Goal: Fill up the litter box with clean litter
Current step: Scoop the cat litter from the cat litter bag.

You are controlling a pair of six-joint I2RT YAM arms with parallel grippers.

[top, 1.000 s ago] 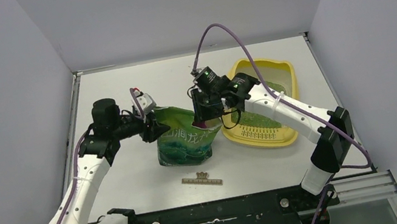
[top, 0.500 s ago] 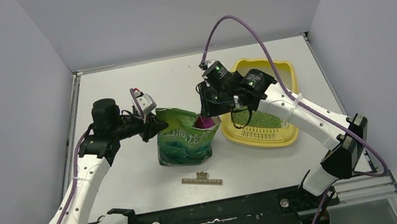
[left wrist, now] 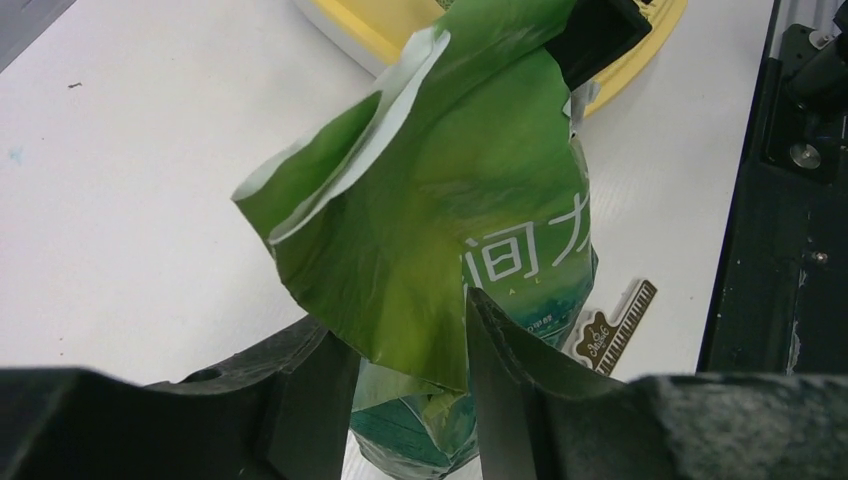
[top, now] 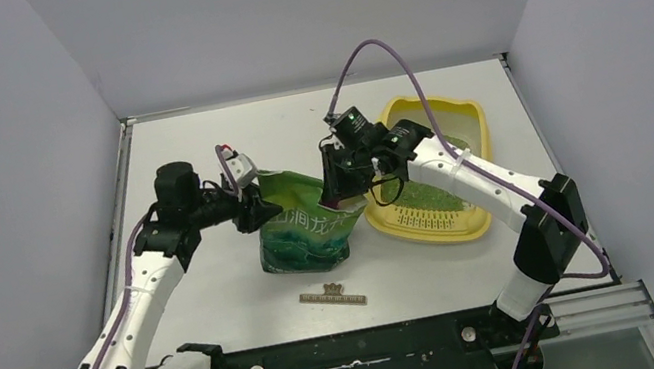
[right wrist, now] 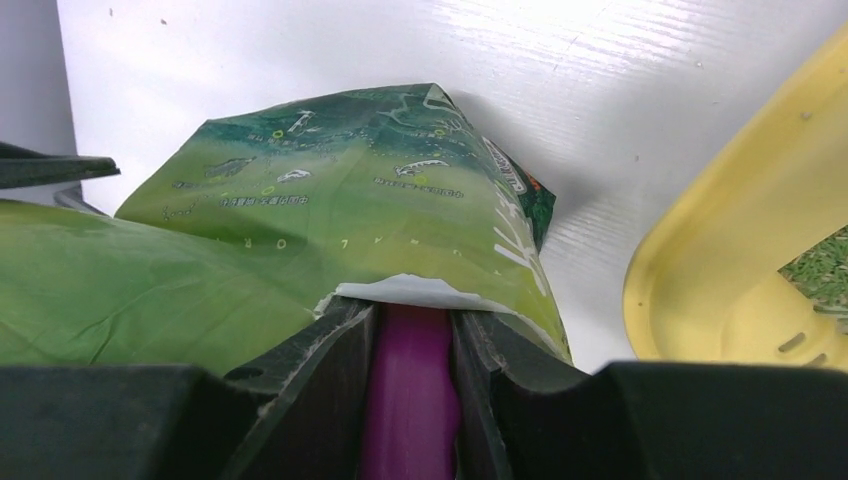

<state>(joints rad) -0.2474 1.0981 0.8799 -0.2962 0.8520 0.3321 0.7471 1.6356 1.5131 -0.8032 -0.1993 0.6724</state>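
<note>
Scoop more loose, spill-prone litter from the floppy bag beside the partly filled litter box, with the right gripper clamped on the scoop handle, but cannot tell whether the left gripper pinches the bag's flap.

Top flap of the green bag loose between the parted black jaws, yellow litter box behind it.
</note>
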